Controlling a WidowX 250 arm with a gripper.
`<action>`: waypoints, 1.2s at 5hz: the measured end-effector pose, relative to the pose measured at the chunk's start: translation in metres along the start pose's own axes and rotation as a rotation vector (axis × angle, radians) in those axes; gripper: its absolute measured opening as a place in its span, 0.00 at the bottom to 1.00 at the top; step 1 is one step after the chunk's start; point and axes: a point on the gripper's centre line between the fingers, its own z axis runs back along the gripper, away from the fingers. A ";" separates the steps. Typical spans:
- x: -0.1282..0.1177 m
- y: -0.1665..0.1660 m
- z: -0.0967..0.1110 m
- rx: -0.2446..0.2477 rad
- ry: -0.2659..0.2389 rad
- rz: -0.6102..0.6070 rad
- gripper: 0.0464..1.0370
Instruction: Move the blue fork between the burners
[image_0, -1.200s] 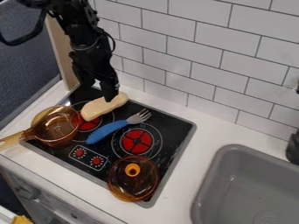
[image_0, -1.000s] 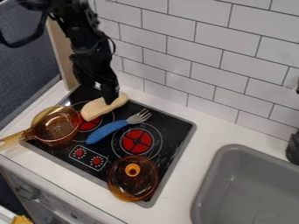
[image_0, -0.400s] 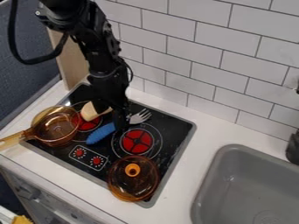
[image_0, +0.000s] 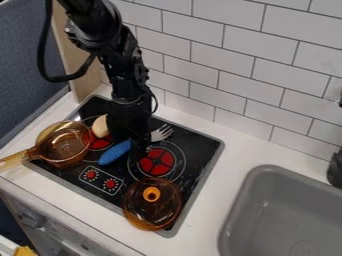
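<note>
The black gripper (image_0: 139, 146) hangs low over the stove, in front of the middle of the blue fork (image_0: 115, 152). The fork's blue handle shows to the gripper's lower left and its metal tines to the right; the part between is hidden. The fork lies slantwise on the black stovetop, with the left red burner (image_0: 100, 142) to its upper left and the right red burner (image_0: 157, 162) to its lower right. Whether the gripper touches the fork cannot be made out.
An amber pot (image_0: 65, 145) stands on the stove's left part, and an amber lid (image_0: 152, 204) lies at its front corner. A pale object (image_0: 100, 126) is partly hidden behind the gripper. A tiled wall rises behind; a grey sink (image_0: 287, 210) is at right.
The gripper has moved right and down, from above the pale object to over the middle of the fork. The fork, pot and lid have stayed in place.
</note>
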 end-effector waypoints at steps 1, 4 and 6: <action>-0.003 0.002 -0.008 0.007 0.031 -0.030 0.91; 0.001 -0.007 -0.008 -0.039 0.013 -0.046 0.37; 0.007 -0.029 0.008 -0.011 0.040 0.062 0.37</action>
